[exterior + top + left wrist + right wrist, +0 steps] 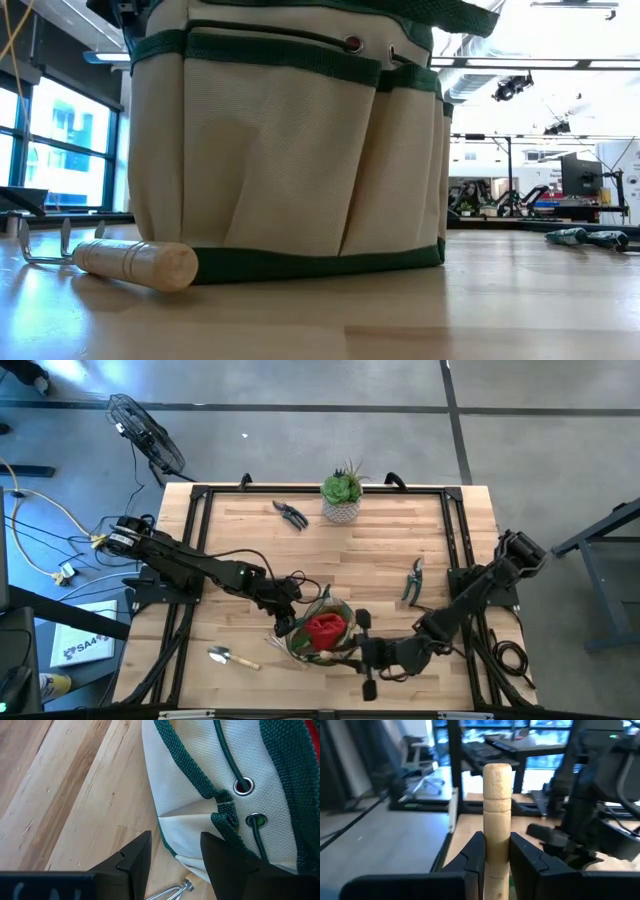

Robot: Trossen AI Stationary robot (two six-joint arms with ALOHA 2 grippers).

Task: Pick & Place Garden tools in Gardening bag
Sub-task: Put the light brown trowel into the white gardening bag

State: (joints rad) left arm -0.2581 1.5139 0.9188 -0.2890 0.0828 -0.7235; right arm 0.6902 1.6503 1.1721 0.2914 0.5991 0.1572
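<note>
Two grippers are at the bag [322,632] near the counter's [380,550] front edge: the right gripper [496,851], clamped on a wooden handle [497,795], is best lowered straight into the mouth, while the left gripper [174,851], fingers apart, steadies the rim.

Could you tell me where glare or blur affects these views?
Low view: bright windows and ceiling lights behind the bag wash out the room, and the near handle looks soft. Right wrist view: the handle in the right end effector is sharp against a blurred, backlit room.
</note>
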